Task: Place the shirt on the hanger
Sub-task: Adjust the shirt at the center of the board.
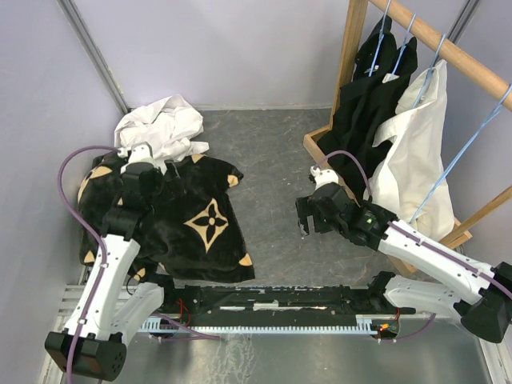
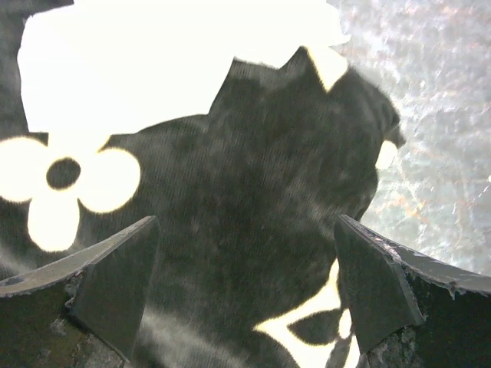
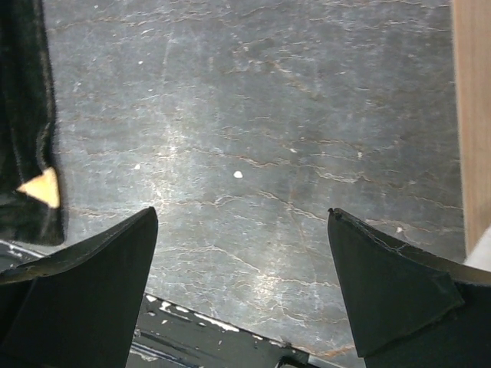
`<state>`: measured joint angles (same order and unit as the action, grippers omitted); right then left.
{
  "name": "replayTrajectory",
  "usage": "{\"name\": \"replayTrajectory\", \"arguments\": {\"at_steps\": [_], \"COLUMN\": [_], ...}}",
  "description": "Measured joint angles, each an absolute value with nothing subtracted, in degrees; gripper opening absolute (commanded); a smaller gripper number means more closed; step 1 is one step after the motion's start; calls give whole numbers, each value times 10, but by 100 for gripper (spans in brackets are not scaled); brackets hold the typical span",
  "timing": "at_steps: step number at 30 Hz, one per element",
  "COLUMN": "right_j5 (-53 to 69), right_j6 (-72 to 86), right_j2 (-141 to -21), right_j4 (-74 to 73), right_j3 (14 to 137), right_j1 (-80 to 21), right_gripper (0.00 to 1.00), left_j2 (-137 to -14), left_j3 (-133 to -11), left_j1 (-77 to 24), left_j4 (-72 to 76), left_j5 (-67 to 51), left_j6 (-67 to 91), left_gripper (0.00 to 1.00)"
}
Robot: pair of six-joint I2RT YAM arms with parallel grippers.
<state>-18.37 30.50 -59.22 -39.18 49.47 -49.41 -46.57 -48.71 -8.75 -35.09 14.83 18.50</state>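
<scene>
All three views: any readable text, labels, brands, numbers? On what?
None readable in any view.
The black cloth has tan flower motifs only, no letters.
The shirt lies crumpled; no label shows.
The rail between the arm bases has pale marks, too small to read.

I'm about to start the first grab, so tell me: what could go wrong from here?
1. The crumpled shirt overlaps the black flower cloth, and the open left gripper hovers over that cloth, so a grab might pinch both.
2. The hanger is thin wire hanging close against a white garment on the rack; the open right gripper might snag that garment or miss the wire.
</scene>
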Motion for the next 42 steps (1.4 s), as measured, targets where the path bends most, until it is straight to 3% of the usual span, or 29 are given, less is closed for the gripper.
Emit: {"name": "replayTrajectory", "arguments": {"at_steps": [7, 13, 24, 26, 30, 33, 35, 42], "right_j5": [-120, -69, -25, -23, -20, -19, -19, -47], "right_j6": [296, 290, 281, 281, 282, 283, 284, 286], "right_j2": [-598, -587, -567, -557, -538, -526, -515, -460], "right_j4": [-363, -351, -329, -330, -331, -331, -332, -356], "right_j3": [470, 452, 440, 432, 428, 426, 421, 413], "right_j1": [-494, -494, -494, -494, -494, -494, -494, -494], "right_gripper": [99, 99, 99, 99, 99, 99, 99, 99], "left_j2": [-576, -653, -826, -861, -925, -935, -929, -837], "left_j3": [-576, -581, -631, -640, -651, -653, -653, -651], "left_j1": [-88, -87, -80, -76, -58, -49, -46, -100], "left_j4": [-277, -201, -122, -112, -119, -132, -132, -135], "left_j5": [180, 270, 307, 310, 310, 309, 302, 273], "left_j6": [149, 114, 55, 48, 43, 43, 44, 46], "left_gripper": [99, 99, 100, 92, 62, 22, 4, 3]}}
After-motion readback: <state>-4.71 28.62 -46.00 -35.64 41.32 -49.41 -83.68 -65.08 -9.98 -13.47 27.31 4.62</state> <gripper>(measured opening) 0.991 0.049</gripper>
